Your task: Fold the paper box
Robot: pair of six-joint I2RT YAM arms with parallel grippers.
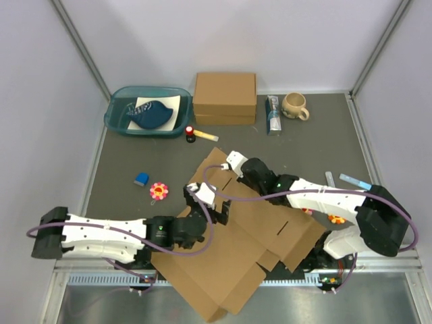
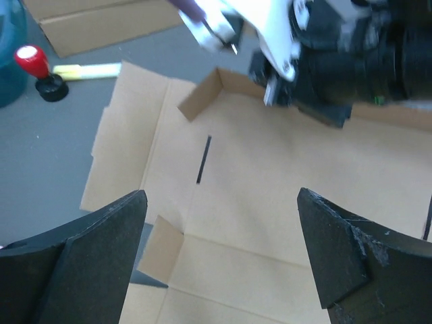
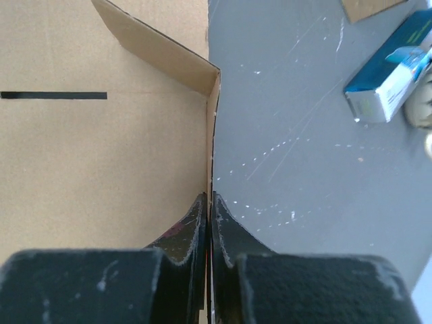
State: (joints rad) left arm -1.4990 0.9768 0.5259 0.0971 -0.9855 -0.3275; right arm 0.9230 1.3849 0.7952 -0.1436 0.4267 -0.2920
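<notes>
One paper box (image 1: 229,270) lies opened flat on the near middle of the tabletop (image 1: 121,162), turned so its edges run diagonally; its near corner juts past the tabletop's front edge. Which side is longer is hard to tell. At its far edge the right pincer (image 3: 209,202) is clenched on an upright flap (image 3: 162,54). The left pincer (image 2: 221,202) hangs spread wide above the flat panel, grasping nothing. Beyond stand one thicker cardboard box (image 1: 225,98) and one mug (image 1: 295,106).
</notes>
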